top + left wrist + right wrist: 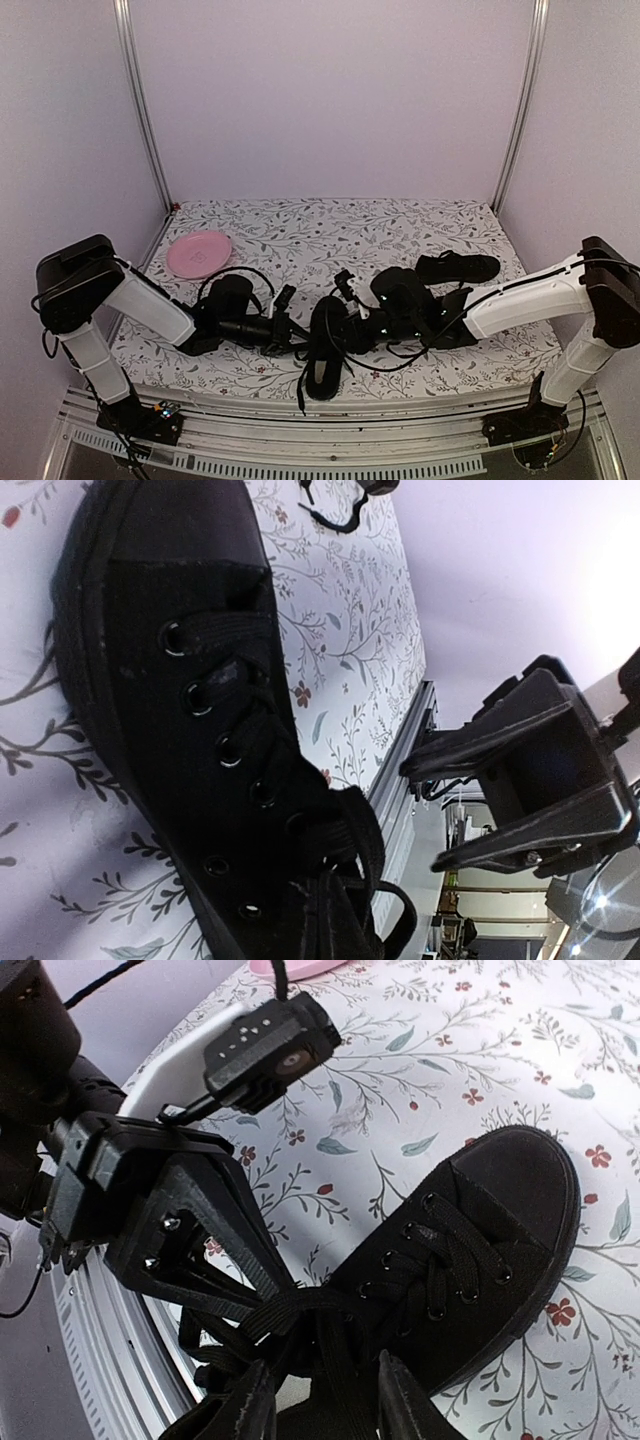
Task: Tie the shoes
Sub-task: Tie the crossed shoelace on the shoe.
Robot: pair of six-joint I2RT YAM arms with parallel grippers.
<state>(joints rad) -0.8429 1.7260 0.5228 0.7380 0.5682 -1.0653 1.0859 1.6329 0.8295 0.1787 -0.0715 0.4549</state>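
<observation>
One black shoe (325, 350) lies near the table's front edge, toe pointing away. It also shows in the left wrist view (150, 680) and the right wrist view (490, 1230). The second black shoe (458, 267) lies at the back right. My left gripper (298, 335) comes from the left. In the right wrist view its fingers (285, 1295) are pinched on a taut black lace (300, 1310) at the shoe's throat. My right gripper (325, 1405) is open, its fingers above the shoe, clear of the laces. It also shows open in the left wrist view (420, 818).
A pink plate (198, 253) sits at the back left. The floral table cover (300, 230) ends at a metal rail (330, 415) just in front of the shoe. A loose lace end (300, 395) hangs over that front edge.
</observation>
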